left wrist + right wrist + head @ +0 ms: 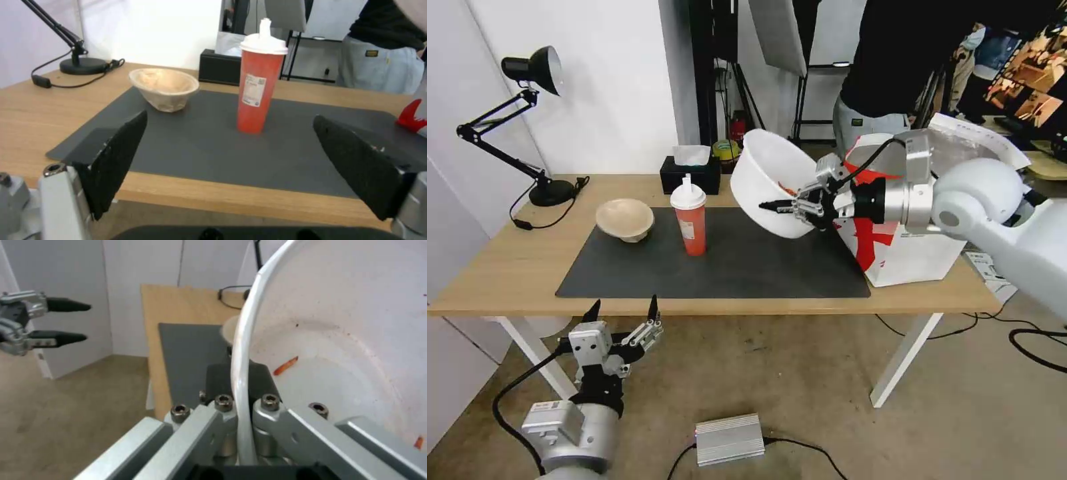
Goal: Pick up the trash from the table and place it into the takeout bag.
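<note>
White bowl (770,180): rim pinched by right gripper (800,203), tilted, beside takeout bag (907,257); scraps may spill. Left gripper (624,320) open just off tabletop's front edge.

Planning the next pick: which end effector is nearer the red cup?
Right. The left end effector hangs open just off the table's near edge, facing the red cup. The right end effector holds the white bowl aloft by the takeout bag.

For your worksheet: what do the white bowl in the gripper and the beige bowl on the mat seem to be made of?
White bowl, pinched at its rim by the right gripper: probably thin plastic, with a smooth, slightly glossy wall. Beige bowl: likely moulded paper pulp, with a matte, mottled, fibrous-looking surface.
</note>
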Available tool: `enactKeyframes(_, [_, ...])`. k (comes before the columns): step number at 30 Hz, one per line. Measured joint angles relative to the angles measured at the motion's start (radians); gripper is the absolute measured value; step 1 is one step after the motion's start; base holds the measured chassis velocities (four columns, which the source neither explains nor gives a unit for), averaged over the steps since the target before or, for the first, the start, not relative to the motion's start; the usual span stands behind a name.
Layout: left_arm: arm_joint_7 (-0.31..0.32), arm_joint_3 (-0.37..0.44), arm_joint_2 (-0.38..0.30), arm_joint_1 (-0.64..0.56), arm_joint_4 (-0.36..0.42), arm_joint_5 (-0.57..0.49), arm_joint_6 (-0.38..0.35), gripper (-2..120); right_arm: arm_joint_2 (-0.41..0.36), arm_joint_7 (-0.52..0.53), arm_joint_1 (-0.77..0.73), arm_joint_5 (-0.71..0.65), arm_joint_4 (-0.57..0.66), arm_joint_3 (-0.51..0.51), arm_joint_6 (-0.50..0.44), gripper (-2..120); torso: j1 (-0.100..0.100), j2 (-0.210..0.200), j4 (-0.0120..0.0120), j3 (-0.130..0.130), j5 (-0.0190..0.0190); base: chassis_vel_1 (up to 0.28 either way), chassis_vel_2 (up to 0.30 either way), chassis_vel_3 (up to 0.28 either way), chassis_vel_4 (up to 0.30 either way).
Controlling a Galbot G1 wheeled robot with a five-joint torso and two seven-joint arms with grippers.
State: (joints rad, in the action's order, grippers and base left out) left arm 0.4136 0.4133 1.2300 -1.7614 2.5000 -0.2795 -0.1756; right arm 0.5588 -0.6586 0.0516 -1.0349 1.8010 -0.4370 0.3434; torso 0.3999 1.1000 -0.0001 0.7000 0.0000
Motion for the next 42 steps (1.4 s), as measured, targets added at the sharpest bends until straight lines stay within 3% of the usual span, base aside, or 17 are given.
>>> enactKeyframes(11, [0.000, -0.002, -0.001, 0.006, 0.000, 0.000, 0.000, 100, 0.051, -0.014, 0.131, 0.001, -0.156, -0.022, -0.019, 0, 0.000, 0.000, 0.0000, 0.000, -0.0001, 0.000, 0.000, 0.000, 0.000])
enactKeyframes(18, [0.000, -0.002, -0.006, 0.021, 0.000, -0.008, 0.001, 100, 0.090, -0.010, 0.144, -0.008, -0.266, 0.024, -0.030, 0, 0.000, 0.000, 0.0001, 0.000, 0.0000, 0.000, 0.000, 0.000, 0.000])
enactKeyframes(28, [0.001, -0.004, -0.001, 0.020, 0.000, -0.011, 0.001, 100, 0.092, 0.026, 0.133, -0.008, -0.342, 0.083, -0.040, 0, 0.000, 0.000, 0.0000, 0.000, 0.0000, 0.000, 0.000, 0.000, 0.000])
enactKeyframes(42, [-0.003, -0.012, -0.002, 0.024, 0.000, -0.007, 0.001, 100, 0.085, 0.060, 0.000, -0.015, -0.454, 0.213, -0.050, 0, 0.000, 0.000, -0.0001, 0.000, 0.0001, 0.000, 0.000, 0.000, 0.000])
